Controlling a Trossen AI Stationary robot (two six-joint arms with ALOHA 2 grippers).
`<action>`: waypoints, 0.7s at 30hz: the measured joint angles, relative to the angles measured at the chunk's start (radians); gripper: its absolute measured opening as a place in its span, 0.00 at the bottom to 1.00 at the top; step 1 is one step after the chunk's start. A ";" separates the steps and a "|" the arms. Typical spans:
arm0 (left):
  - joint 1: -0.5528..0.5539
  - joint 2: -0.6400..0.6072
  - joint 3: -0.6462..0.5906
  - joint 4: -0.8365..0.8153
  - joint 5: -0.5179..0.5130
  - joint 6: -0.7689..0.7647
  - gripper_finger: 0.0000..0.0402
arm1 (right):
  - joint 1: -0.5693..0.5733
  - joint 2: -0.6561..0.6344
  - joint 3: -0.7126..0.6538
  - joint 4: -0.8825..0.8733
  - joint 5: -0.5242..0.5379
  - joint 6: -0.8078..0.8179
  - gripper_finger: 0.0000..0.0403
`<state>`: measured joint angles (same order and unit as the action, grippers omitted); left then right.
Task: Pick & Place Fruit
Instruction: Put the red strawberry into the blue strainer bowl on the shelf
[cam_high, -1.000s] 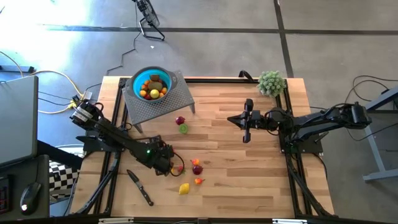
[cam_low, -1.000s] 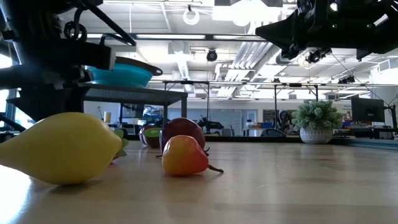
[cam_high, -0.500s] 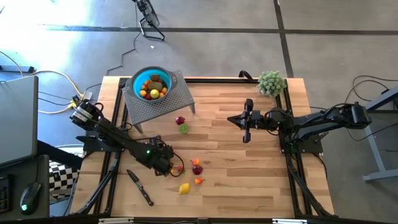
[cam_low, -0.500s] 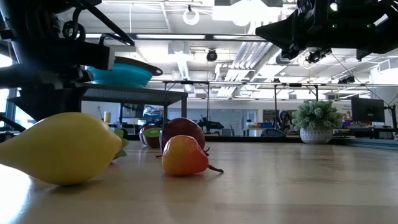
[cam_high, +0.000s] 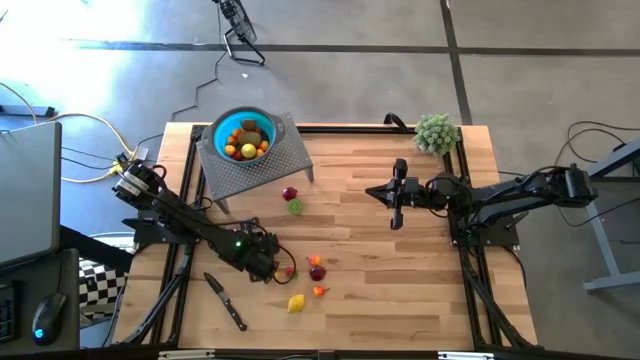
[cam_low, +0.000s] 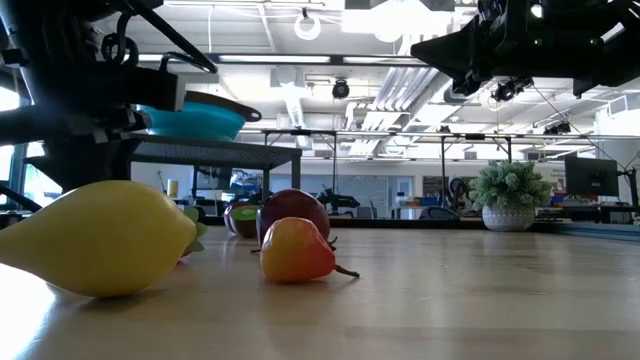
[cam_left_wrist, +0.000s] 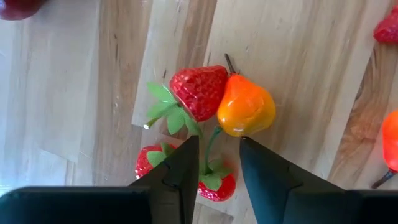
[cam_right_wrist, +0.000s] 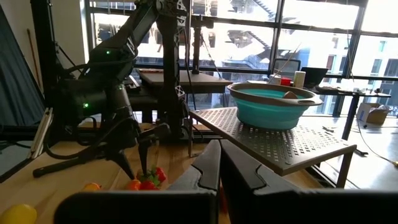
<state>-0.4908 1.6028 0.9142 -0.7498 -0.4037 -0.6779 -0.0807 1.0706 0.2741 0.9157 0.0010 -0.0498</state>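
One green stem (cam_left_wrist: 211, 142) lies between the left gripper's (cam_left_wrist: 214, 163) part-open fingers, touching neither; its strawberries (cam_left_wrist: 200, 91) sit on the table just beyond, beside the pear (cam_left_wrist: 247, 107). The right gripper (cam_high: 397, 194), shut, waits far off.

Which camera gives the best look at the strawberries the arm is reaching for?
The left wrist view: the strawberries fill the picture just past the left gripper, beside an orange pear. The high view shows red specks, the right wrist view a distant glimpse, the low view none clearly.
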 joint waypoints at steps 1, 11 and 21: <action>0.000 0.000 0.000 0.000 -0.006 -0.002 0.28 | 0.000 0.000 0.000 0.000 0.000 0.000 0.01; 0.000 0.000 0.000 -0.002 -0.006 -0.004 0.28 | 0.000 0.000 0.000 0.000 0.000 0.000 0.01; 0.000 0.000 -0.063 0.048 0.000 -0.020 0.28 | 0.000 0.000 0.000 0.000 0.000 0.000 0.01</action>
<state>-0.4908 1.6024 0.8515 -0.7013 -0.4038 -0.6978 -0.0806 1.0706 0.2741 0.9159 0.0010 -0.0498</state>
